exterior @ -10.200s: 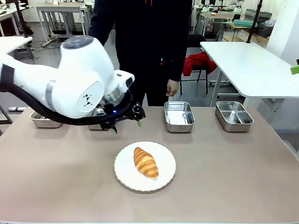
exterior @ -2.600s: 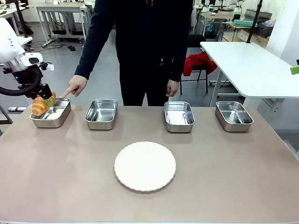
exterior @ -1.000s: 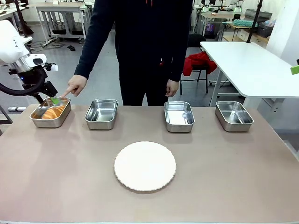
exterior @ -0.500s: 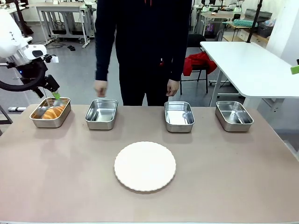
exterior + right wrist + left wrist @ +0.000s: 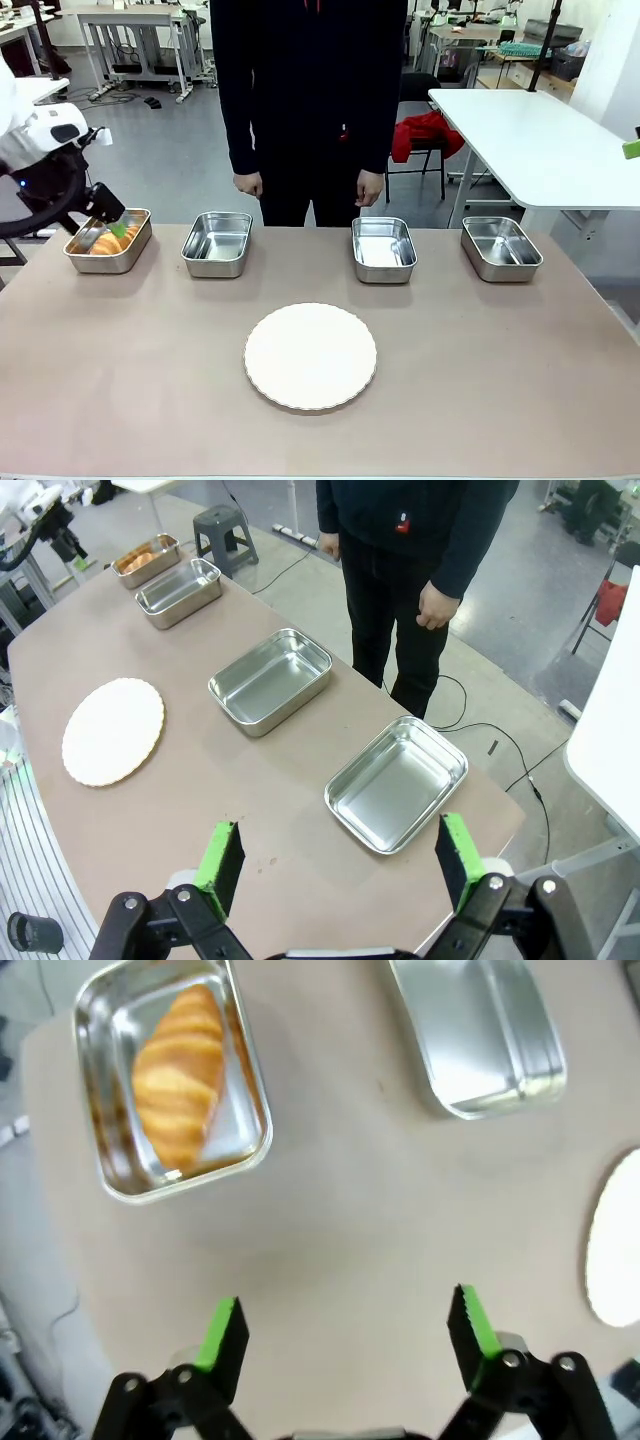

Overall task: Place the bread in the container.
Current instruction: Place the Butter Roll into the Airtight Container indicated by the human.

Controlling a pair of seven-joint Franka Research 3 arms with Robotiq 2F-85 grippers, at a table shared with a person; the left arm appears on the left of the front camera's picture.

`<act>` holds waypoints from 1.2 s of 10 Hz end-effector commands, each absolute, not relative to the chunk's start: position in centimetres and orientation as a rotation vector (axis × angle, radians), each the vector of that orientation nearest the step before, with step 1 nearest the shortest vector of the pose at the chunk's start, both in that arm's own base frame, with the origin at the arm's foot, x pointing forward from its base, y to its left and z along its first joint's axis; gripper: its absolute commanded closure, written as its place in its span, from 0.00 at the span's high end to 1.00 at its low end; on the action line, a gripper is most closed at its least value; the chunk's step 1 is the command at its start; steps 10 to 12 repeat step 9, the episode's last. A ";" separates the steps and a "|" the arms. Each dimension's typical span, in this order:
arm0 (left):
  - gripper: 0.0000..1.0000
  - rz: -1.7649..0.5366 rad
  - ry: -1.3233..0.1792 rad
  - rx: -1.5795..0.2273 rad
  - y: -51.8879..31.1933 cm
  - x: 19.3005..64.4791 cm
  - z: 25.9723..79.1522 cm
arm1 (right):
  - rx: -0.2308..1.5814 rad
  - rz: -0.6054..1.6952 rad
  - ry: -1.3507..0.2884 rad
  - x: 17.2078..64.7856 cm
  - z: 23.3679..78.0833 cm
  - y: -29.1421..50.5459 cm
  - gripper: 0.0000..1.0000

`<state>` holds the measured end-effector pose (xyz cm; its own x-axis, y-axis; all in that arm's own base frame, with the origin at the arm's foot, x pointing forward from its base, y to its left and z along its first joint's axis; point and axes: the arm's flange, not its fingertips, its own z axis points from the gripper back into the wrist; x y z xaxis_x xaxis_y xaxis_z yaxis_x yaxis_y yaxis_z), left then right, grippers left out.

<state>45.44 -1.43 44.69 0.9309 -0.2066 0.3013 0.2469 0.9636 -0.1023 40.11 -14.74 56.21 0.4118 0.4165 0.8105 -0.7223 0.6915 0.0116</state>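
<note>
Front view takes in the whole brown table (image 5: 480, 370), with a person standing at its far side, hands hanging down, and the round white plate (image 5: 310, 356) bare in the middle of the frame. Along the upper edge sit four steel trays; the container (image 5: 108, 241) at far left holds the bread (image 5: 112, 241), so I judge the placing done, with only the arm's retreat left. Partly across that tray from this angle hangs the left gripper (image 5: 108, 222), its state hard to read here. Left wrist view settles it: the left gripper (image 5: 345, 1325) is spread wide with nothing between its green pads, and the bread (image 5: 180, 1075) lies flat inside the container (image 5: 255, 1110) at upper left. Right wrist view shows the right gripper (image 5: 340, 865) equally wide and empty, held high, short of the nearest tray (image 5: 398, 783).
</note>
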 end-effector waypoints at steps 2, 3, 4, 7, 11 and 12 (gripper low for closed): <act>1.00 -0.201 -0.297 -0.103 -2.8 40.3 44.3 | 0.405 0.742 -0.906 40.1 56.2 -14.7 1.00; 1.00 -0.206 -0.277 -0.106 -2.9 39.5 44.3 | 0.405 0.742 -0.906 40.1 56.2 -14.7 1.00; 1.00 -0.193 -0.226 -0.073 -2.8 38.8 44.0 | 0.405 0.742 -0.906 40.1 56.2 -14.7 1.00; 1.00 -0.214 -0.267 -0.103 -3.0 39.2 43.7 | 0.405 0.742 -0.906 40.1 56.2 -14.7 1.00; 1.00 -0.214 -0.267 -0.103 -3.0 39.2 43.7 | 0.405 0.742 -0.906 40.1 56.2 -14.7 1.00; 1.00 -0.214 -0.267 -0.103 -3.0 39.2 43.7 | 0.405 0.742 -0.906 40.1 56.2 -14.7 1.00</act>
